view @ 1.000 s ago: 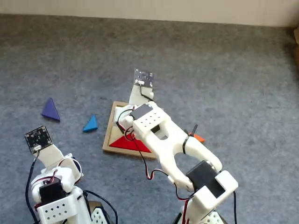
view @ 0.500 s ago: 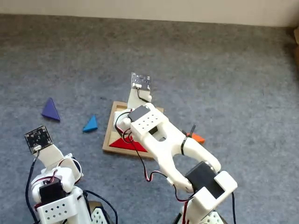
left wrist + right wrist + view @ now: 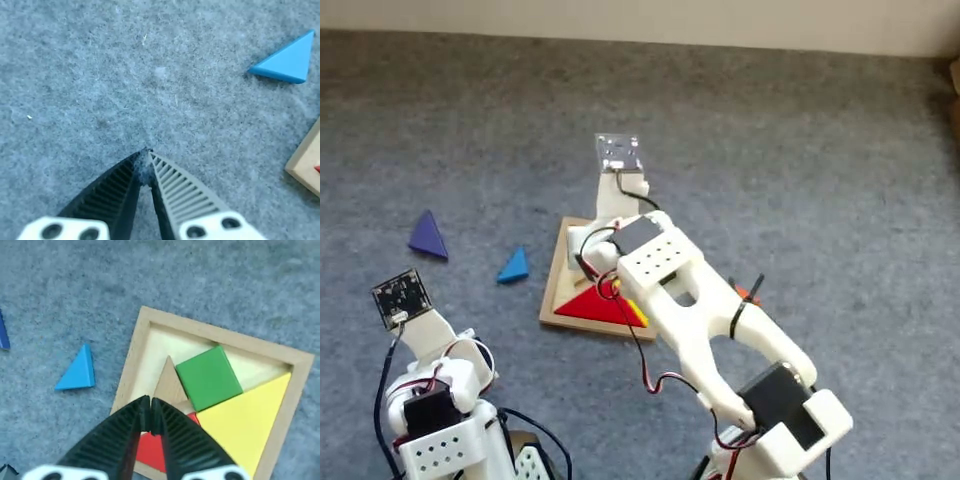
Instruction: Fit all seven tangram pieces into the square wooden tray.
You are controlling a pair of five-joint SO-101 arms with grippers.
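Square wooden tray [image 3: 225, 336] lies flat, holding green square [image 3: 209, 377], yellow triangle [image 3: 247, 425], red triangle [image 3: 592, 305]; light-blue triangle [image 3: 77, 374] near it; purple triangle [image 3: 427, 236] farther off.

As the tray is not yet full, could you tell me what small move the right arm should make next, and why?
Probably open the right gripper and swing it to the blue triangle. It hangs shut and empty over the tray, where the green square and yellow triangle already sit, while the blue triangle lies loose on the carpet beside the tray.
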